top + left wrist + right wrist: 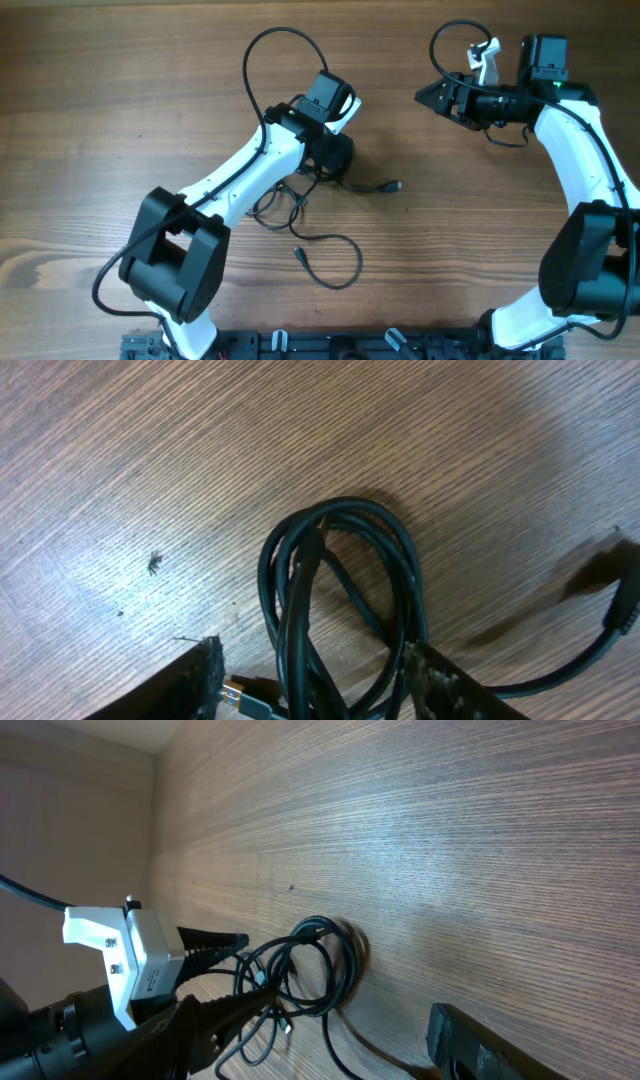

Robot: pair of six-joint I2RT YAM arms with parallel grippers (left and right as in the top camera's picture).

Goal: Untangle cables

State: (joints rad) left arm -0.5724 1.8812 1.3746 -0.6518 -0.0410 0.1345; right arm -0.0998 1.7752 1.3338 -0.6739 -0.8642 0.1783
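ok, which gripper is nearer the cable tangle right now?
Left. The left gripper is right over the cable tangle, with one finger on each side of its loops. The right gripper is well off to the right, pointing toward the tangle but touching nothing.

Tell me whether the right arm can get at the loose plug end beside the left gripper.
Probably yes: the right gripper is open, and only bare table lies between it and that plug end.
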